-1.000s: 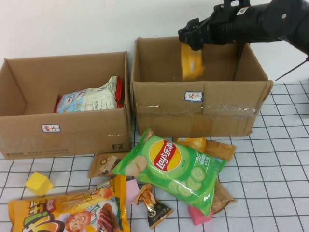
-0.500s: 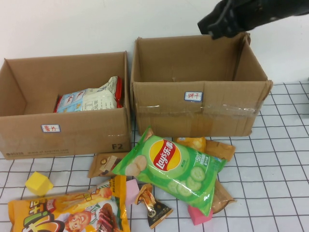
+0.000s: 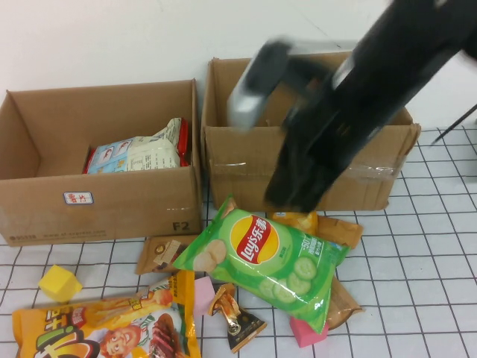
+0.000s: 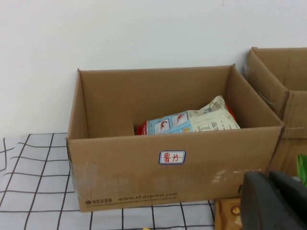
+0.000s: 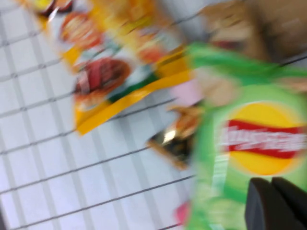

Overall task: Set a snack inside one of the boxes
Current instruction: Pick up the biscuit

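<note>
White-gridded tabletop (image 3: 432, 298), plain white wall (image 3: 97, 37), left gripper (image 4: 273, 201), right gripper (image 5: 276, 203)

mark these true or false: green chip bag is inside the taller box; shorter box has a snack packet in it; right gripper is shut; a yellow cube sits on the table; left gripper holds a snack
1. The green chip bag is inside the taller box. False: it lies on the table in front of it.
2. The shorter box holds a snack packet. True.
3. The right gripper is shut. True.
4. A yellow cube sits on the table. True.
5. The left gripper holds a snack. False: it is shut on nothing.
</note>
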Motion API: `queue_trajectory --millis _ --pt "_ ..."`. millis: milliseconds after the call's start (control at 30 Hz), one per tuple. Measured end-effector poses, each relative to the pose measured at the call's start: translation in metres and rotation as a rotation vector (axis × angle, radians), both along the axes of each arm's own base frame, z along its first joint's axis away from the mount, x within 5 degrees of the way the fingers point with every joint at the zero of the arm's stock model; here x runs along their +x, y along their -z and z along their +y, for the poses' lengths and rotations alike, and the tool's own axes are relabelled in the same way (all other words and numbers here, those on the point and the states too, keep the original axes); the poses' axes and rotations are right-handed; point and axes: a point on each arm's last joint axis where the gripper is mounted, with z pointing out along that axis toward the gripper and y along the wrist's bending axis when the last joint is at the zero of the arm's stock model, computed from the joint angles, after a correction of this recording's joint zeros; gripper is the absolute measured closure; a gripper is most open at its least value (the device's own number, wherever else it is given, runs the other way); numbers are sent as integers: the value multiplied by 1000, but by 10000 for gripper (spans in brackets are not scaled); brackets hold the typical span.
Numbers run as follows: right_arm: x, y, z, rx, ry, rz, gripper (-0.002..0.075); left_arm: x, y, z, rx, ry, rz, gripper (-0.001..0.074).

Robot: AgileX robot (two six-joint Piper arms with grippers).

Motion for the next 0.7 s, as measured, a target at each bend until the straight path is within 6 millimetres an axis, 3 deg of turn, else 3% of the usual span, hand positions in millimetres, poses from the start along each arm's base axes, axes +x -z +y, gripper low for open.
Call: queue_trajectory --millis 100,233,400,533,633,700 --pt "-19 28 25 -104 -8 55 723 0 -1 0 -1 0 -8 737" --pt "-30 67 43 -145 119 112 724 0 -2 0 -4 1 -24 737" --pt "-24 116 50 -84 329 147 725 1 -3 0 -6 1 -37 737" --pt "-17 143 56 -85 388 171 715 1 -3 0 -6 1 -38 737" --pt "-15 158 60 -93 368 189 630 1 -3 0 -5 2 -38 737" --pt "-15 165 63 -86 347 209 514 1 -3 0 -1 2 -39 737"
